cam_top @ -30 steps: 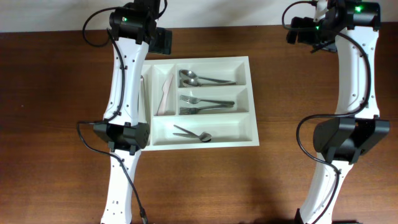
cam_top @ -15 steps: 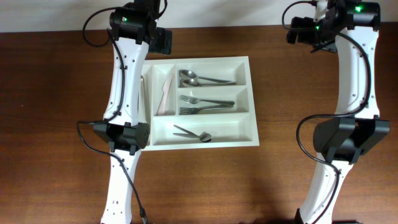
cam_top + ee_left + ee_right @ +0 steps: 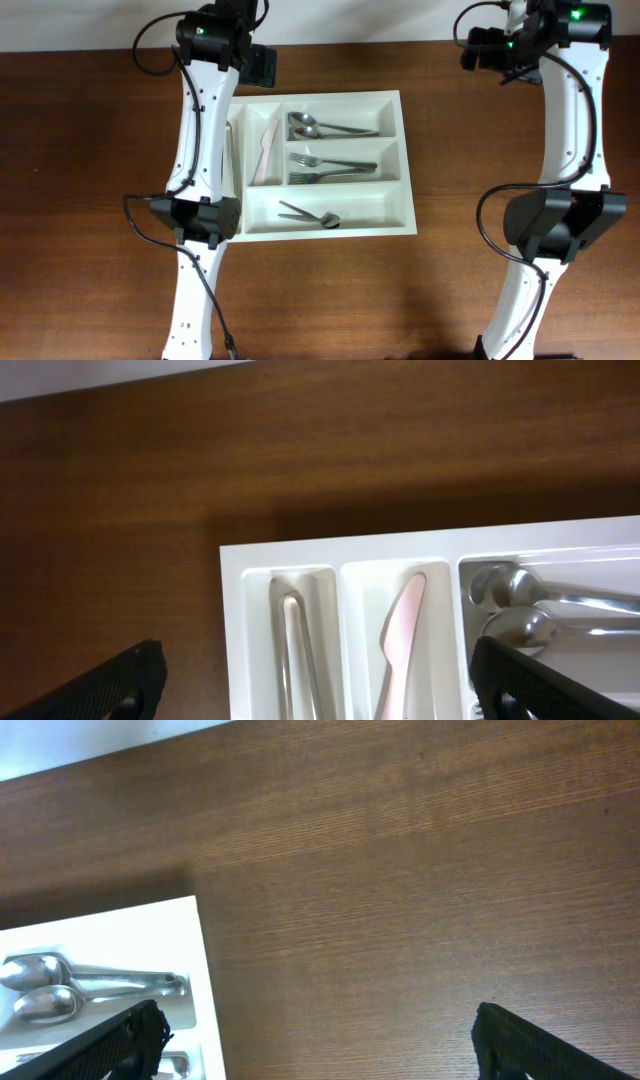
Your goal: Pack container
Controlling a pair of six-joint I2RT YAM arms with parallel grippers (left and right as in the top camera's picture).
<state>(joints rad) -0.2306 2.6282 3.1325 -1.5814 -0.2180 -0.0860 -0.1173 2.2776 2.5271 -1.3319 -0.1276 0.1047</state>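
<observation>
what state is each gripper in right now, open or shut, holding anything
left gripper: open, holding nothing, above the container.
right gripper: open, holding nothing, above the table.

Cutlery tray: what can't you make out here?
Overhead: left arm mostly covers the tray's leftmost slot.
Left wrist: bottom edge cuts off the pink knife and the metal utensil beside it.
Right wrist: frame edges leave only the tray's corner, two spoons and part of a fork.
</observation>
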